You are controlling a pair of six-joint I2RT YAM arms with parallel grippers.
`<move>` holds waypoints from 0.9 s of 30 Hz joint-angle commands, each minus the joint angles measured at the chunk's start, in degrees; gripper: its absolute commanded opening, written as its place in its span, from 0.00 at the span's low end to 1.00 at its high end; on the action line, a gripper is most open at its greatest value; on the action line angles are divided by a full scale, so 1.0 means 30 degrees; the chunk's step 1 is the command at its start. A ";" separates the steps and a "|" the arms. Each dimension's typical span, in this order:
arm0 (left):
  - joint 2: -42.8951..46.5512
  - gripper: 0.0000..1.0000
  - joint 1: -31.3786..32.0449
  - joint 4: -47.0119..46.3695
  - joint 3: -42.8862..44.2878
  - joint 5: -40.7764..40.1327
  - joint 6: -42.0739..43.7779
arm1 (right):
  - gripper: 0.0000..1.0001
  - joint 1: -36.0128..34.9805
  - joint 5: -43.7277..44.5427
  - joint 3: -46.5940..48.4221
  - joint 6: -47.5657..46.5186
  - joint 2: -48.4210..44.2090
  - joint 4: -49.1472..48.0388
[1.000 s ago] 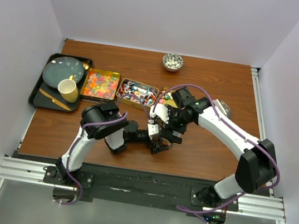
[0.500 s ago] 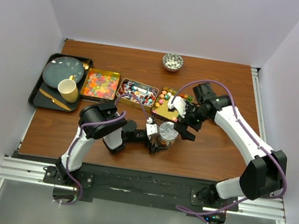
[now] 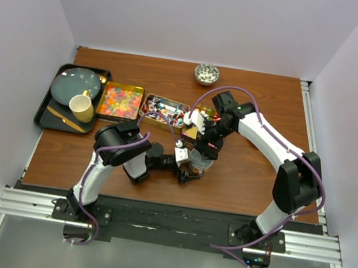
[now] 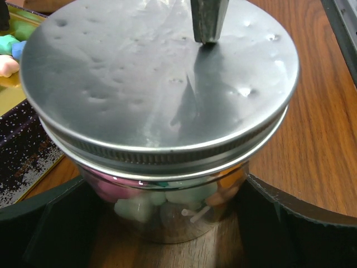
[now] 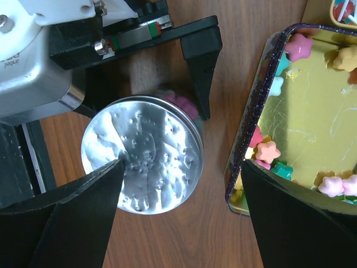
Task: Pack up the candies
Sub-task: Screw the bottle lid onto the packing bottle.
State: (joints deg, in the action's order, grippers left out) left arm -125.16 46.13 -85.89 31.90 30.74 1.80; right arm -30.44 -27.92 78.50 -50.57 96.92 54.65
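Note:
A glass jar (image 4: 167, 215) with a dimpled metal lid (image 4: 156, 78) stands on the table and holds pink, green and orange candies. My left gripper (image 4: 173, 229) is shut on the jar, one finger on each side. It also shows in the top view (image 3: 191, 167). My right gripper (image 5: 181, 167) is open wide above the lid (image 5: 142, 153), with one fingertip (image 5: 114, 167) touching it. Its other finger hangs over a gold tin (image 5: 312, 111) of star-shaped pink, green and yellow candies (image 5: 269, 151). In the top view the right gripper (image 3: 204, 148) hides only part of the jar.
A tin of orange-red gummies (image 3: 120, 101) and a tin of wrapped pieces (image 3: 163, 111) lie left of the gold tin. A black tray (image 3: 42, 113) at far left holds a plate and a yellow cup (image 3: 82, 107). A small patterned bowl (image 3: 207, 74) sits at the back.
My right gripper swung right over the gold tin, leaving the lidded jar in view, then came back over the jar. The left gripper stayed shut on the jar.

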 commanded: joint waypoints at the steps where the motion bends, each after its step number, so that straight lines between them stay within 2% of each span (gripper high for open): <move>1: -0.0408 0.00 -0.0172 -0.0375 -0.0819 0.0212 0.1655 | 0.87 -0.0021 -0.0683 0.0231 -0.0693 -0.0462 0.0356; 5: -0.0379 0.00 -0.0288 -0.0346 -0.0790 0.0183 0.1509 | 0.78 -0.0109 -0.0391 -0.0501 -0.0577 -0.1192 0.0327; 6: -0.0378 0.00 -0.0317 -0.0346 -0.0790 0.0124 0.1566 | 0.72 -0.0138 -0.0303 -0.0763 -0.0547 -0.1282 0.0327; 8: -0.0349 0.00 -0.0317 -0.0288 -0.0790 0.0036 0.1537 | 0.66 -0.0167 -0.0127 -0.1028 -0.0402 -0.1603 0.0327; 11: -0.0261 0.00 -0.0347 -0.0200 -0.0731 -0.0081 0.1508 | 0.61 -0.0167 0.0254 -0.1643 -0.0401 -0.2100 0.0298; 17: -0.0232 0.00 -0.0406 0.0123 -0.0643 -0.0227 0.1421 | 0.61 -0.0196 0.0606 -0.2493 -0.0284 -0.2513 0.0385; 20: -0.0232 0.00 -0.0493 0.0269 -0.0556 -0.0286 0.1275 | 0.66 -0.0197 0.0957 -0.2961 -0.0108 -0.2747 0.0385; 27: -0.0232 0.00 -0.0698 0.0445 -0.0467 -0.0316 0.0981 | 0.70 -0.0167 0.1339 -0.3812 -0.0224 -0.3596 0.1000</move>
State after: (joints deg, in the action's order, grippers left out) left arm -124.75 45.71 -85.36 32.01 31.24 2.13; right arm -30.74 -26.24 69.49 -51.03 87.57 53.12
